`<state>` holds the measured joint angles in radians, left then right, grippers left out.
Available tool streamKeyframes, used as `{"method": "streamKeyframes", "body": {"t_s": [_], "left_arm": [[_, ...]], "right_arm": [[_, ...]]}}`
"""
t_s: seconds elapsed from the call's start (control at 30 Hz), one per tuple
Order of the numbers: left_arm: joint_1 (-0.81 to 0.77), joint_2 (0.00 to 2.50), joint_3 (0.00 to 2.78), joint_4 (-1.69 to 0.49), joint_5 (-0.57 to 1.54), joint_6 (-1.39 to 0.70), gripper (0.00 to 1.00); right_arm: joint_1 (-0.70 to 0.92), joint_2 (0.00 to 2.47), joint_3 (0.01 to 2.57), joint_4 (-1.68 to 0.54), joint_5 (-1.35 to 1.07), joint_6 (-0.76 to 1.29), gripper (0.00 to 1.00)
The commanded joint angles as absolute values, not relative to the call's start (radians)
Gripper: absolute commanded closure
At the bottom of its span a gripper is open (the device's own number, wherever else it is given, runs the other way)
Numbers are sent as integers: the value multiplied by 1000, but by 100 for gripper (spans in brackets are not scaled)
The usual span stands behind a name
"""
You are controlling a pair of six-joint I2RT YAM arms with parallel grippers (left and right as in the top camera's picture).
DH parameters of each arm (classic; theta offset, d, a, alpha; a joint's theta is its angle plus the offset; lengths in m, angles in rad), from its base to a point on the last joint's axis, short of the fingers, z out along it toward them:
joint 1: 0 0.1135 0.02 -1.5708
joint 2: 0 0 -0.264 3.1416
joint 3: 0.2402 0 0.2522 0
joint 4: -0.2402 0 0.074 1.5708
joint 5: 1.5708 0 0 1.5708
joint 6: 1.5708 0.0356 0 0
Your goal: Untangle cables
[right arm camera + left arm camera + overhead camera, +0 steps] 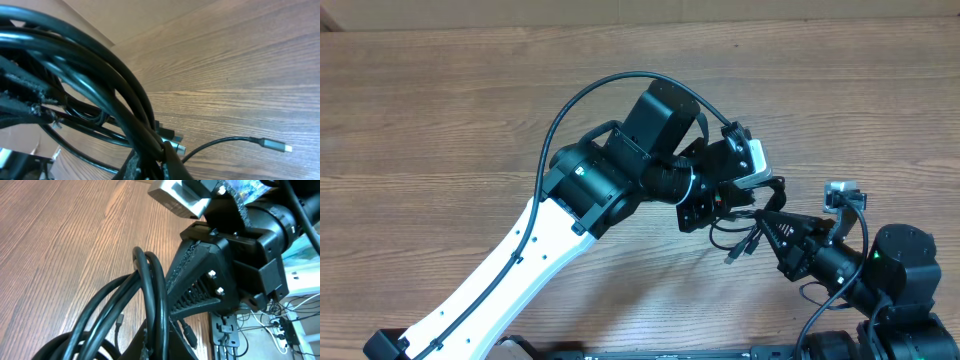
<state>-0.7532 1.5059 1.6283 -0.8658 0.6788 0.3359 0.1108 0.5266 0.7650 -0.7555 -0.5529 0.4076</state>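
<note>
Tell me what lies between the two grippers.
The tangled cables lie in the short gap between the left gripper and the right gripper. Some bare table shows there. The overhead view shows this best.

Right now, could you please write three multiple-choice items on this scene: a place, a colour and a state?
1. Where are the cables? A) between the two claws B) at the far left edge C) on the floor
2. Their colour? A) white B) black C) red
3. The silver plug is: A) in a socket B) free C) taped down
A: overhead, the bundle sits between the left claw and right claw. B: every cord is black. B: the right wrist view shows it bare-ended over the table.
</note>
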Motion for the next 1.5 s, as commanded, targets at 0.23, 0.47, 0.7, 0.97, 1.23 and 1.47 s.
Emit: {"method": "streamKeyframes", "body": {"t_s": [0.23,0.47,0.7,0.97,1.23,1.47], "left_arm": [[-760,1509,1652,-855,734,332,96],[-758,1509,1652,-884,603,333,96],[-758,1509,1652,-984,464,339,96],[-758,1509,1652,-1108,472,550,96],[-760,1509,1652,-1132,475,836,96],[-760,1509,1652,-1116,596,1209,96]], "right_arm": [[104,523,785,-792,-503,391,62],[103,523,785,-818,-463,391,22],[103,523,785,-810,-429,392,3],[103,523,785,-776,-393,447,0],[103,523,785,-755,-433,582,0],[103,523,785,-750,-494,663,0]]}}
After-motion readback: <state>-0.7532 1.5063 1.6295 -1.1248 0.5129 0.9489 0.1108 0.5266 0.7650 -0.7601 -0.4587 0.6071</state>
